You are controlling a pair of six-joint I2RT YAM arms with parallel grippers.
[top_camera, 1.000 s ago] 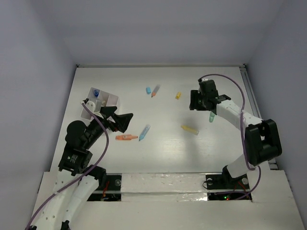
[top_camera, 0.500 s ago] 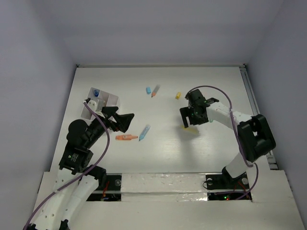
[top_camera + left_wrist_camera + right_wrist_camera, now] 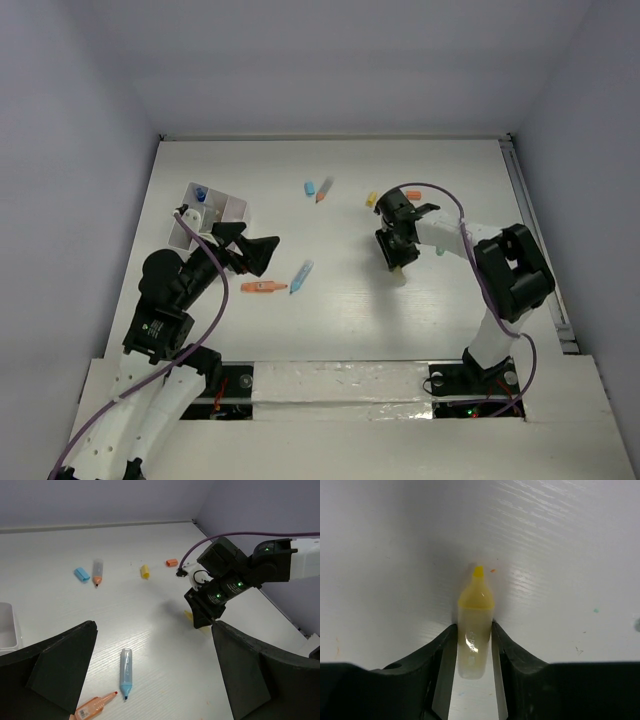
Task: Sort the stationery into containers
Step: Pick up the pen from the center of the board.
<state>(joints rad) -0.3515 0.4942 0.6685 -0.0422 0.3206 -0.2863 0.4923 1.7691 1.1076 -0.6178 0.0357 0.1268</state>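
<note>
Bends the right arm inward, right gripper (image 3: 397, 262) pointing down, with fingers (image 3: 444, 652) pressed against both sides of a yellow marker (image 3: 475, 602). Holds the left gripper (image 3: 262, 255) raised and aimed rightward, jaws spread wide.

yellow marker (image 3: 475, 612) tail hidden, white box (image 3: 8, 626) cropped

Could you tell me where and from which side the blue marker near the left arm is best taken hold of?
Probably mid-barrel, from straight above. The blue marker lies flat, long and slim, so the fingers should close across its narrow width. Keep toward the end away from its tip, because the orange marker lies close beside that tip.
</note>
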